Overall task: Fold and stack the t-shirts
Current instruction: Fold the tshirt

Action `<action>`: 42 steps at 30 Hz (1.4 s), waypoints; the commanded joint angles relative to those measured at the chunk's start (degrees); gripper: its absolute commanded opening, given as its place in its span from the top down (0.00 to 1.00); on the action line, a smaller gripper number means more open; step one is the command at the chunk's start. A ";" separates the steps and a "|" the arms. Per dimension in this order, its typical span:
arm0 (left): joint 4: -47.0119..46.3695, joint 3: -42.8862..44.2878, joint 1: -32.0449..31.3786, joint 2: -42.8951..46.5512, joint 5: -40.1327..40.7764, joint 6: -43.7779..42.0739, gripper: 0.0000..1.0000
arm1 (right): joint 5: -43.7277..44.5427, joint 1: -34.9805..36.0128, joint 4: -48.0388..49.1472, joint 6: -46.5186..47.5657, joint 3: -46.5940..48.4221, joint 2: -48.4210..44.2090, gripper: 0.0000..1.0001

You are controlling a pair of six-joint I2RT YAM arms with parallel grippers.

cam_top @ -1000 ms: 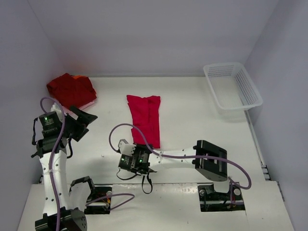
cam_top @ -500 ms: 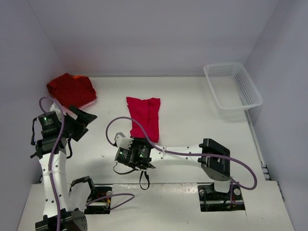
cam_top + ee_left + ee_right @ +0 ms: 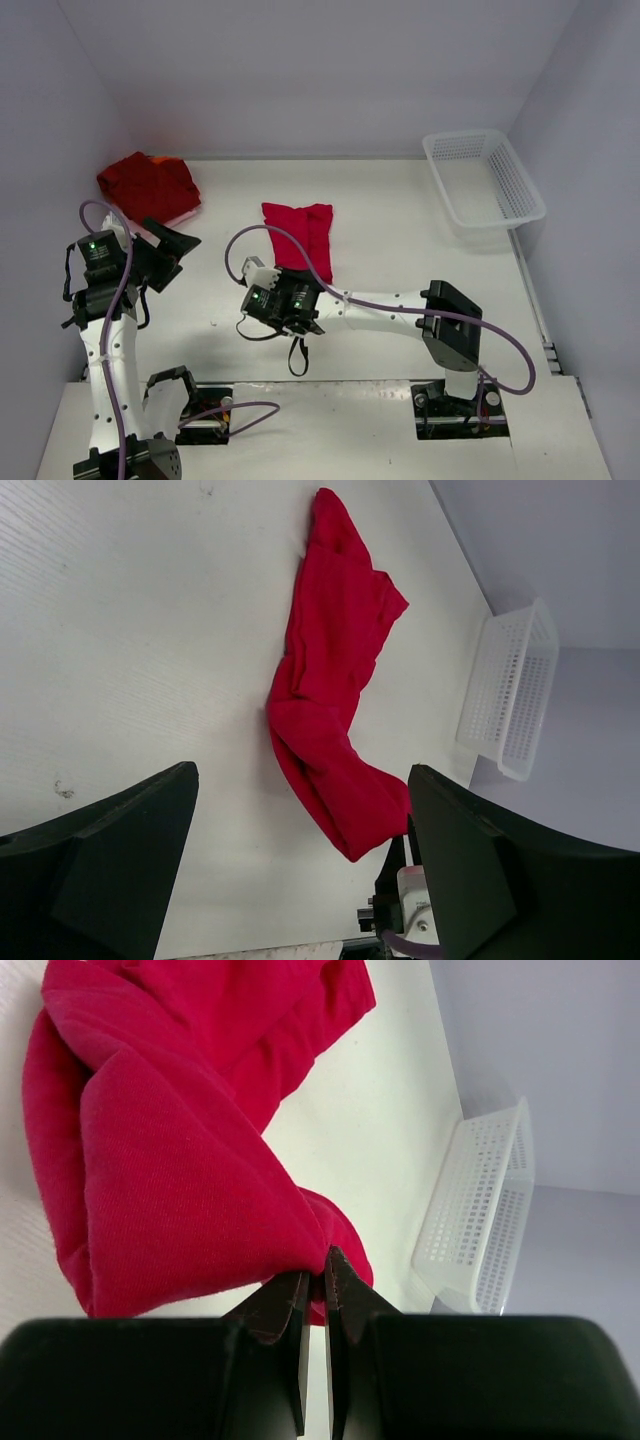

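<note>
A bright red t-shirt lies as a long narrow strip in the middle of the table. My right gripper is shut on its near end, and the cloth there is lifted and doubled back over the rest. In the right wrist view the pinched fold bulges just above my right gripper. A darker red folded t-shirt bundle sits at the far left. My left gripper hovers open at the left, apart from both. The left wrist view looks along the strip through the wide-open left gripper.
A white mesh basket stands at the far right corner, also visible as the basket and the basket in the wrist views. Walls close the table at the back and both sides. The right arm stretches across the near middle.
My right gripper has carried the shirt's near end away from the bases and a little left, so the strip looks shorter. The left arm has not moved.
</note>
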State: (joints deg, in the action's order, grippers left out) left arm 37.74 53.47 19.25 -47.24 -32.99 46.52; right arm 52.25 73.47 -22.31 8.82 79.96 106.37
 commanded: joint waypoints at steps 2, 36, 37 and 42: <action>-1.61 2.95 0.36 -0.22 -0.05 -0.29 0.19 | 1.72 -2.01 2.17 2.78 3.09 -3.45 1.00; -4.16 0.14 0.44 -2.24 0.39 -1.00 0.19 | -5.93 -11.42 13.86 12.89 10.30 3.14 1.00; -4.25 0.14 0.36 -2.24 0.39 -0.91 0.19 | -6.10 -12.12 14.39 12.98 10.21 3.23 1.00; -4.69 -0.39 0.36 -2.68 0.47 -1.08 0.19 | -7.60 -13.88 15.71 13.50 10.65 4.11 1.00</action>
State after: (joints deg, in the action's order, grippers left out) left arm 36.56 52.66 19.25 -49.56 -32.71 46.46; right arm 44.49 60.73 -10.09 21.30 87.46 110.59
